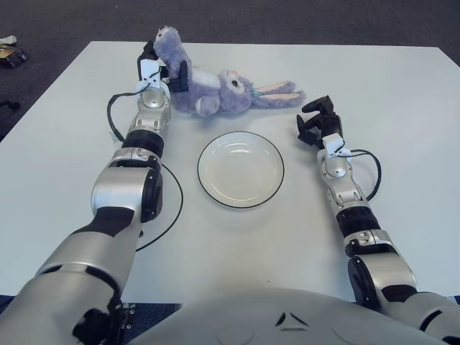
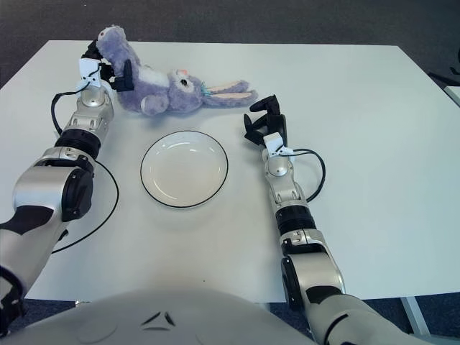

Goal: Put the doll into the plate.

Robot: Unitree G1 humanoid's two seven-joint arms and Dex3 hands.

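Note:
A purple plush rabbit doll lies on its side at the back of the white table, ears pointing right. My left hand is shut on the doll's raised leg at its left end. A white plate with a dark rim sits empty in the middle of the table, just in front of the doll. My right hand shows right of the plate and below the doll's ears, holding nothing, fingers curled loosely.
A black cable loops on the table left of the plate, beside my left forearm. Another cable curves by my right forearm. A small object lies on the dark floor at far left.

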